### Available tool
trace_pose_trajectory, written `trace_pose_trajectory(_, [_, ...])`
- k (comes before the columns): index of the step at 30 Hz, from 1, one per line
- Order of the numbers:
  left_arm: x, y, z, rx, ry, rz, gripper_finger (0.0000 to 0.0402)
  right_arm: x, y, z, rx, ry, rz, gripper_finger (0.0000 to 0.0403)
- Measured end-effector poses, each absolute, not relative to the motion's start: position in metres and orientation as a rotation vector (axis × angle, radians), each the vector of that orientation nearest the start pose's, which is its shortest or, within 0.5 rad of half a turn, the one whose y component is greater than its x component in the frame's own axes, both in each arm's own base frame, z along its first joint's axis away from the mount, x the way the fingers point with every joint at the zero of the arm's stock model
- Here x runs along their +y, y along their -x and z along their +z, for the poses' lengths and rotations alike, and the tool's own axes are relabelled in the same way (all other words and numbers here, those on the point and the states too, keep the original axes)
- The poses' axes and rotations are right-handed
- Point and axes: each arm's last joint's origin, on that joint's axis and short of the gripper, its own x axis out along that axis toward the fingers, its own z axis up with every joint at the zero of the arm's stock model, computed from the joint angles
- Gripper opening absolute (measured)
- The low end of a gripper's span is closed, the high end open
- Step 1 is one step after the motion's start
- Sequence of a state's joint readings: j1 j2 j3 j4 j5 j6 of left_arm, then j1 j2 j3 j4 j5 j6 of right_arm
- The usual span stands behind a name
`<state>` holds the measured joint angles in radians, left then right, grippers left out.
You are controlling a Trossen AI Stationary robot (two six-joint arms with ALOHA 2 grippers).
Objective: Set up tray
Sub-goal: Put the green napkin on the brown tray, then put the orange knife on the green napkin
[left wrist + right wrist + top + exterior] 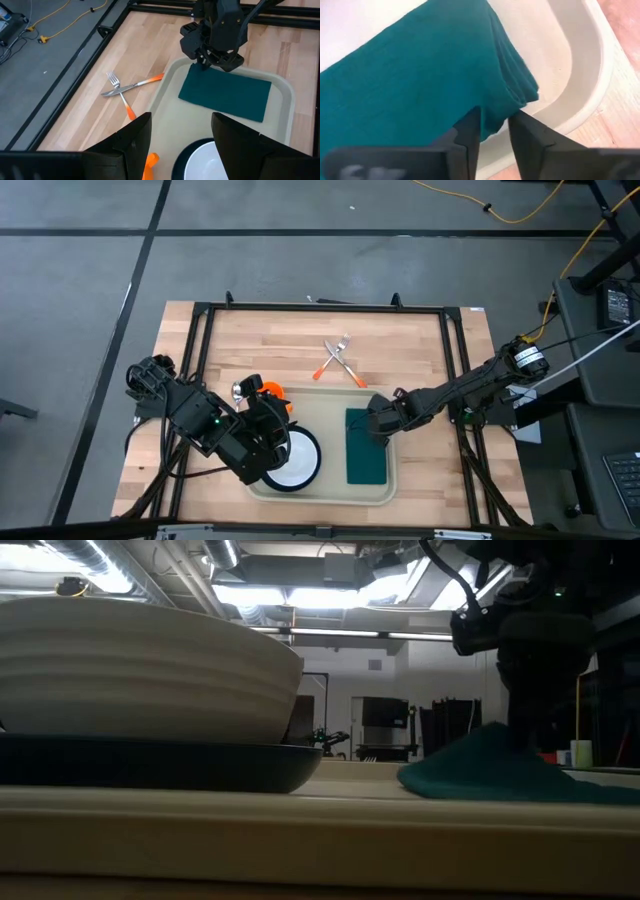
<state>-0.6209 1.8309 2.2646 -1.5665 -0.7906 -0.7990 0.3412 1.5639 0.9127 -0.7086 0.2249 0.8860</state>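
Right tool point(493, 131) stands narrowly parted over the green napkin's point(415, 75) far edge in the tray point(580, 65); left tool point(181, 145), wide and empty, hovers above the plate point(210, 162).

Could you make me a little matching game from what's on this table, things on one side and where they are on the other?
Things:
1. napkin
2. fork
3. bowl
4. right gripper

Places:
A. on the bare wood beyond the tray
B. at the napkin's far edge
C. in the tray, green
D. on a dark plate in the tray

Pairs: 1-C, 2-A, 3-D, 4-B
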Motion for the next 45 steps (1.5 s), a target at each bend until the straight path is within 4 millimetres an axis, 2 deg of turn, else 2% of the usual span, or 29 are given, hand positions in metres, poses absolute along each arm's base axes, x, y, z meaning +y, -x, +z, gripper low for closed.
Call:
trace_pose_trajectory(10, [-0.171,-0.274,0.436,0.719,0.013,0.463,0.02,0.082,-0.249,0.172,1.28,-0.367,-0.518,0.0184])
trace_pose_trajectory(13, [-0.171,-0.274,0.436,0.719,0.013,0.463,0.02,0.082,-0.25,0.18,1.294,-0.362,-0.526,0.0211])
trace_pose_trajectory(16, [-0.171,-0.274,0.436,0.719,0.013,0.463,0.02,0.083,-0.254,0.194,1.292,-0.357,-0.531,0.0232])
trace_pose_trajectory(19, [-0.171,-0.274,0.436,0.719,0.013,0.463,0.02,0.084,-0.259,0.217,1.232,-0.34,-0.544,0.0243])
trace_pose_trajectory(26, [-0.173,-0.277,0.433,0.728,-0.005,0.463,0.02,0.083,-0.277,0.269,1.053,-0.281,-0.498,0.0245])
trace_pose_trajectory(31, [-0.175,-0.281,0.429,0.739,-0.022,0.463,0.02,0.074,-0.286,0.289,1.0,-0.277,-0.476,0.0245])
trace_pose_trajectory(36, [-0.173,-0.282,0.429,0.735,-0.071,0.471,0.02,0.053,-0.294,0.291,0.987,-0.289,-0.486,0.0245])
trace_pose_trajectory(39, [-0.167,-0.285,0.43,0.698,-0.099,0.524,0.02,0.028,-0.299,0.283,1.012,-0.304,-0.459,0.0245])
trace_pose_trajectory(45, [-0.151,-0.294,0.431,0.699,-0.15,0.577,0.02,-0.024,-0.307,0.273,0.949,-0.314,-0.479,0.0246])
